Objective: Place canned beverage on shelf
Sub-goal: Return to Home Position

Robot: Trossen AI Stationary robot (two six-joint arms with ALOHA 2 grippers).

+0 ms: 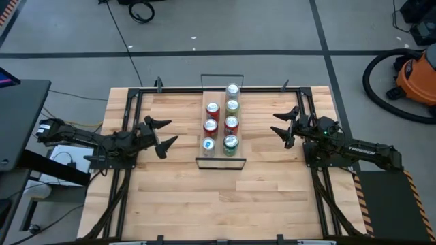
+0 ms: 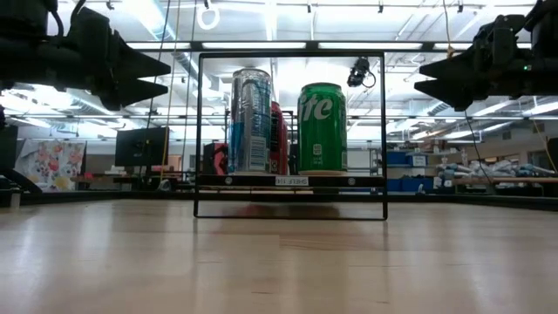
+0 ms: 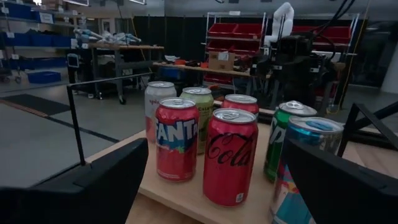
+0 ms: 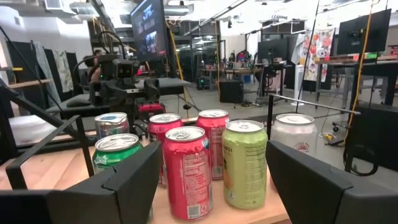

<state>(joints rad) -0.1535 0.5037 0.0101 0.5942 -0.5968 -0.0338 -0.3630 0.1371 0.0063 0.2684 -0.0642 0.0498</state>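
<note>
The shelf (image 1: 212, 96) is a narrow light-wood board with black wire rails, lying along the middle of the table's far half. Several cans stand upright on it in two rows. They include a Fanta can (image 3: 176, 138), a Coca-Cola can (image 3: 229, 155), a green can (image 2: 322, 127) and a blue-silver can (image 2: 250, 120) at the near end. My left gripper (image 1: 173, 131) hovers open to the left of the shelf, pointing level at the cans. On the right, my right gripper (image 1: 274, 124) hovers open, also pointing level at them. Neither touches anything.
Black metal frame rails (image 1: 128, 136) run along the table's left side, and more rails (image 1: 315, 170) run along its right side under the arms. The slatted wooden tabletop (image 1: 218, 204) lies bare in its near half. An orange vacuum (image 1: 417, 75) stands on the floor beyond the right edge.
</note>
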